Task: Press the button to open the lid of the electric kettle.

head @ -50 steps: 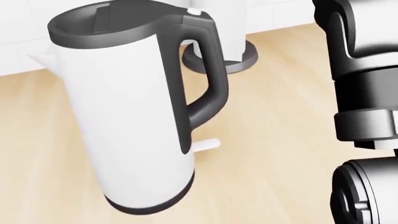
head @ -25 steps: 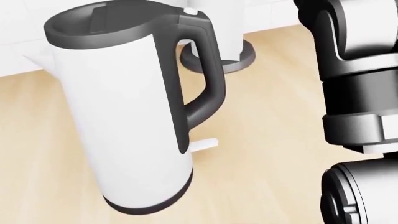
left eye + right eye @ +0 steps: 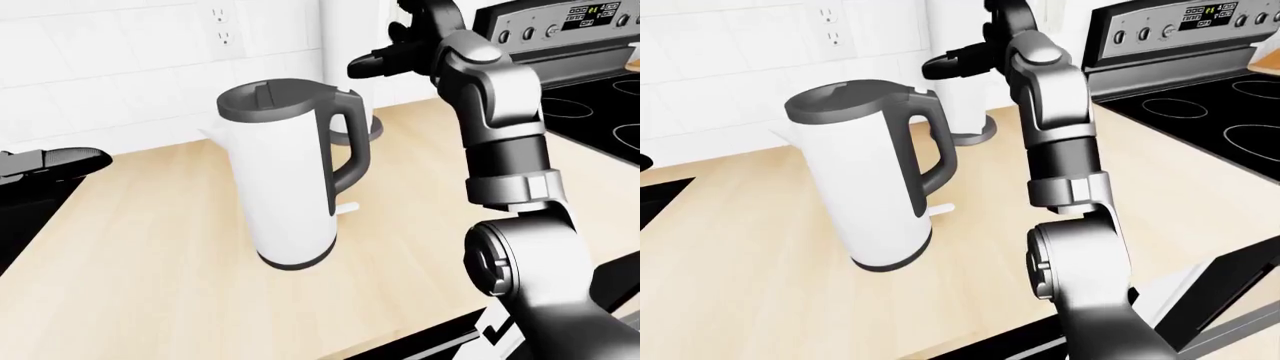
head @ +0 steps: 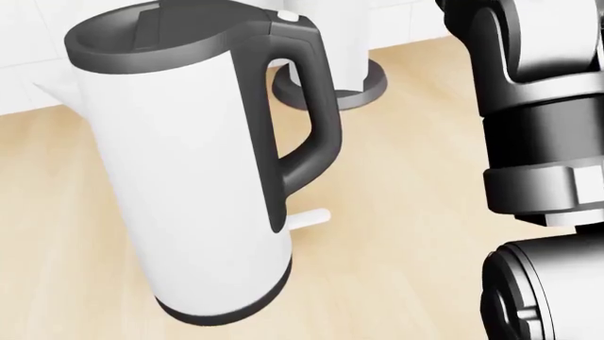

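The electric kettle (image 3: 290, 184) stands upright mid-counter, handle toward the stove side, lid down; its small white button (image 4: 289, 17) sits at the top of the handle (image 4: 306, 113). My right hand (image 3: 395, 56) hovers above and beyond it, toward the counter's wall edge, fingers loosely spread, gripping nothing and touching nothing. My worry: coming down off-centre, I'd push sideways on the handle and tip or skid this tall kettle. Another appliance's round base (image 4: 351, 88) stands just behind it by the wall, so little room there. The stove (image 3: 1200, 97) bounds the counter's right end. Toward the near edge, the wooden counter (image 3: 150, 247) lies open. My left hand (image 3: 50, 161) waits beyond the left edge; its finger pose I cannot tell.
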### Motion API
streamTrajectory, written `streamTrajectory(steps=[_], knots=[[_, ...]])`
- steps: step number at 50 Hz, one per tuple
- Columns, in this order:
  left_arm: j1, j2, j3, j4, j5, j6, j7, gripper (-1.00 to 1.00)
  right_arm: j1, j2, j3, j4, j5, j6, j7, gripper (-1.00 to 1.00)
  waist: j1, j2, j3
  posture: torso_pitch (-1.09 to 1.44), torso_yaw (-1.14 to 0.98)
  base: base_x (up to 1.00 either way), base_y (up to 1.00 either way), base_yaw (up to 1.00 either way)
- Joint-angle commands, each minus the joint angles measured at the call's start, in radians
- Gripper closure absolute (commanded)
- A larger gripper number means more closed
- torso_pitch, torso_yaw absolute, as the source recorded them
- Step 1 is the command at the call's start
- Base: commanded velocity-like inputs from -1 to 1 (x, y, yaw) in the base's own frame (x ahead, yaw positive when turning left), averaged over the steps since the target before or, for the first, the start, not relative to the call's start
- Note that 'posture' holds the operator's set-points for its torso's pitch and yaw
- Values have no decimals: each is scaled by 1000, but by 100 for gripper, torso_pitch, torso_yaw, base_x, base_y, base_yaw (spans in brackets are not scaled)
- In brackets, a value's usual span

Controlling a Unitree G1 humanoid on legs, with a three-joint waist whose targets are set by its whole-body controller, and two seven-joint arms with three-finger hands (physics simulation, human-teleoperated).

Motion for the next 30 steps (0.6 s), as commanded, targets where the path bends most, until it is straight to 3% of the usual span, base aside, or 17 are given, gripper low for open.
streamTrajectory(steps=[1, 30], knots=[[-19, 19, 11, -13, 3, -26, 0, -100, -40, -8, -7, -35, 16, -13, 2, -100, -1, 3, -14, -31, 0, 0, 0, 0], [-19, 21, 13, -16, 0, -24, 3, -100, -17, -6, 5, -87, 28, 40, 49, -100, -3, 4, -13, -31, 0, 0, 0, 0]])
